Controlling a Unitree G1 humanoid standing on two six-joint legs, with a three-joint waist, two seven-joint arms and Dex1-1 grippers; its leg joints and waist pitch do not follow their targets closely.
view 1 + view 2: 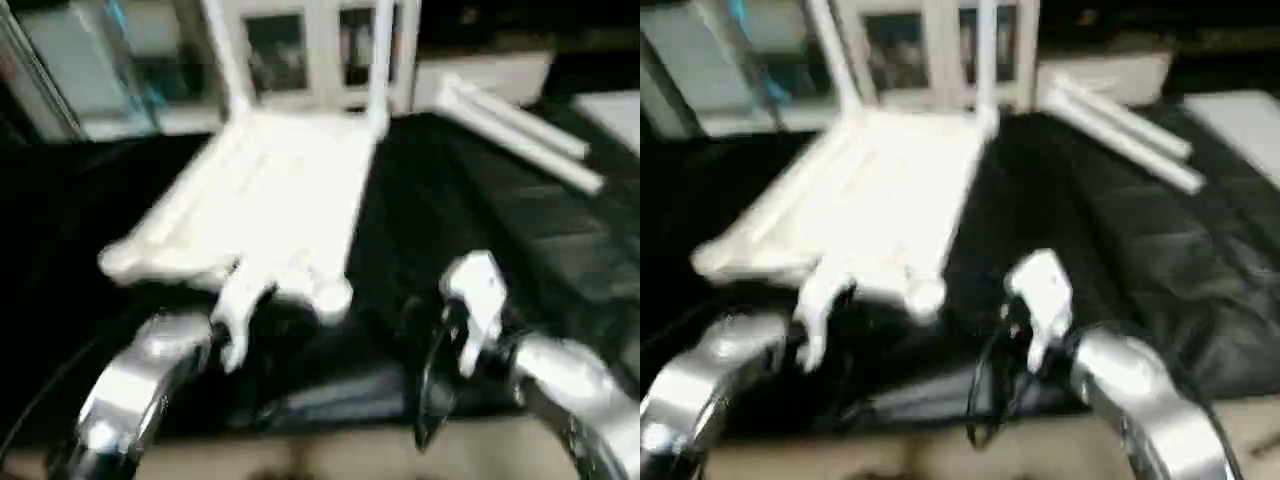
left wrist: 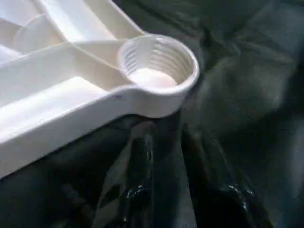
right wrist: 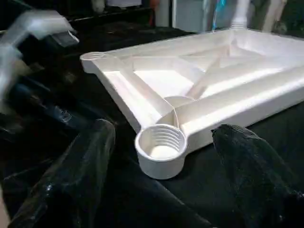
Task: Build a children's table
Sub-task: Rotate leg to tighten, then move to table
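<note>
The tabletop lay ribbed underside up on the black-covered work table, two legs standing upright in its far sockets. Its near corner socket was empty and threaded inside. Two loose legs lay together on the cover, well apart from the tabletop on its right. The left gripper hung just short of that near socket, fingers narrowly parted around nothing. The right gripper faced the same socket, fingers spread wide either side, apart from it.
</note>
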